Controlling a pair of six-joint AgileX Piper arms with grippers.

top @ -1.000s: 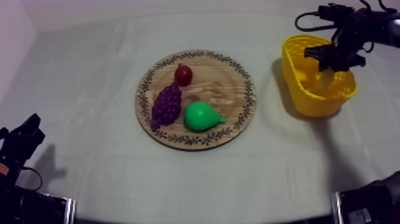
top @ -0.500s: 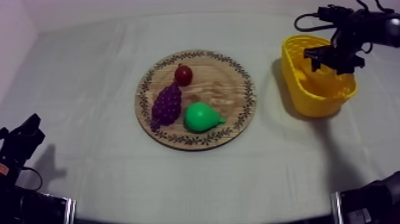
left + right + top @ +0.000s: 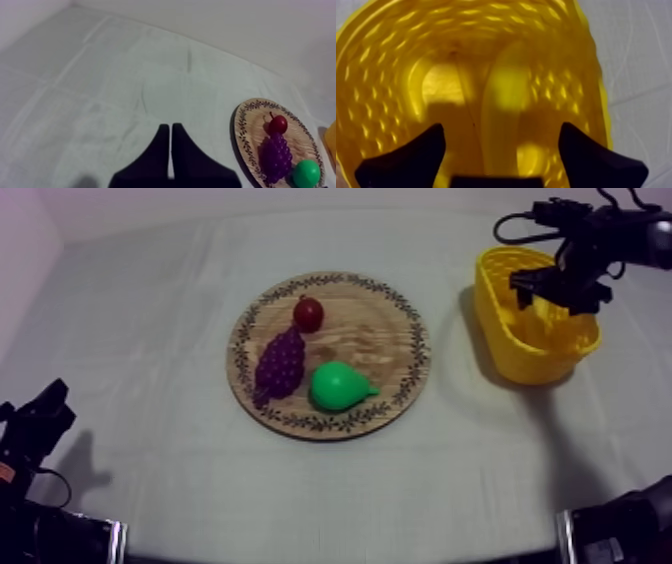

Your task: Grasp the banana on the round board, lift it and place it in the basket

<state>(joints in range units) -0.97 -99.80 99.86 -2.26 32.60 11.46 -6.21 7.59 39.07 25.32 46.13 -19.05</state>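
The banana (image 3: 506, 95) lies lengthwise on the floor of the yellow basket (image 3: 396, 50), just below my right gripper (image 3: 501, 132). That gripper's fingers stand wide apart and touch nothing. From above, the right gripper (image 3: 555, 288) hangs over the basket (image 3: 505, 338) at the table's far right. My left gripper (image 3: 45, 413) rests low at the left side, its fingers together as a narrow wedge (image 3: 171, 127) over bare cloth.
The round wooden board (image 3: 400, 318) sits mid-table and carries a bunch of grapes (image 3: 280, 360), a green pear (image 3: 338, 383) and a small red fruit (image 3: 308, 313). Open cloth lies between board and basket.
My right gripper's fingers have spread apart over the basket, and the banana now lies free below them. The arm has barely moved. The left arm is still.
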